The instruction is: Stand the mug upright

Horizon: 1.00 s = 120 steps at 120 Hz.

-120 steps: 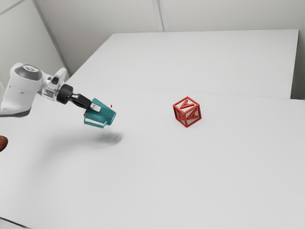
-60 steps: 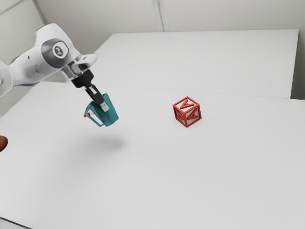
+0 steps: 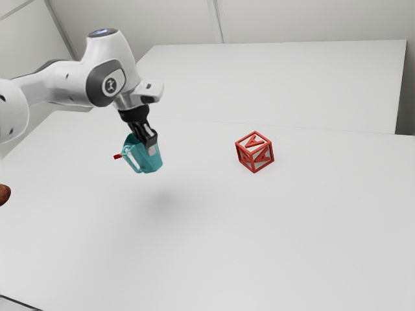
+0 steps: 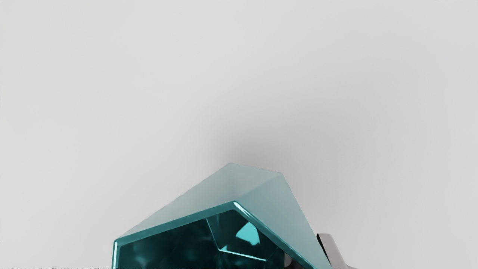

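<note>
1. While its mouth is turned mostly upward, the teal, faceted mug (image 3: 150,164) is held slightly tilted above the desk (image 3: 259,246), its handle (image 3: 130,162) toward the exterior view's left.
2. The mug's wall is pinched by the narrowly parted jaws, one fingertip (image 4: 331,250) outside and the other inside.
3. A red-framed cube (image 3: 253,161) is seen on the desk, well apart from the mug.

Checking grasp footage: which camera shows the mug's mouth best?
Wrist view: it looks into the mouth, showing rim and inner walls, though the bottom edge crops it. The exterior view gives the mug from the side, with handle and pincer; the mouth is hard to make out there.
</note>
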Each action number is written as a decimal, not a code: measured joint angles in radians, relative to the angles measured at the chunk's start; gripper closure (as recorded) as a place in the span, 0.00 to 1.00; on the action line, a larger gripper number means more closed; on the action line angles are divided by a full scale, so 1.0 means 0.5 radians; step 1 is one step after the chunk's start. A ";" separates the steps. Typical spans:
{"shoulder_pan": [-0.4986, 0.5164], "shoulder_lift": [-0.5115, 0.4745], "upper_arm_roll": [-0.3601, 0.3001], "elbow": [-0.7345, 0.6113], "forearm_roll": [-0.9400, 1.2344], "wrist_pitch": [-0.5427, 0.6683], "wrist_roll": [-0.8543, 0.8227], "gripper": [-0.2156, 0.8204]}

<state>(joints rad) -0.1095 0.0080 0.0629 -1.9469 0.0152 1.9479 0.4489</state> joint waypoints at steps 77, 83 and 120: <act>0.138 -0.126 -0.173 -0.436 0.194 0.408 -0.664 0.96; 0.123 -0.128 -0.175 -0.471 0.201 0.440 -0.700 0.96; 0.104 -0.129 -0.177 -0.607 0.215 0.579 -0.886 0.96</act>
<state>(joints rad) -0.0576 -0.0563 -0.0256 -2.2505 0.1227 2.2373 0.0060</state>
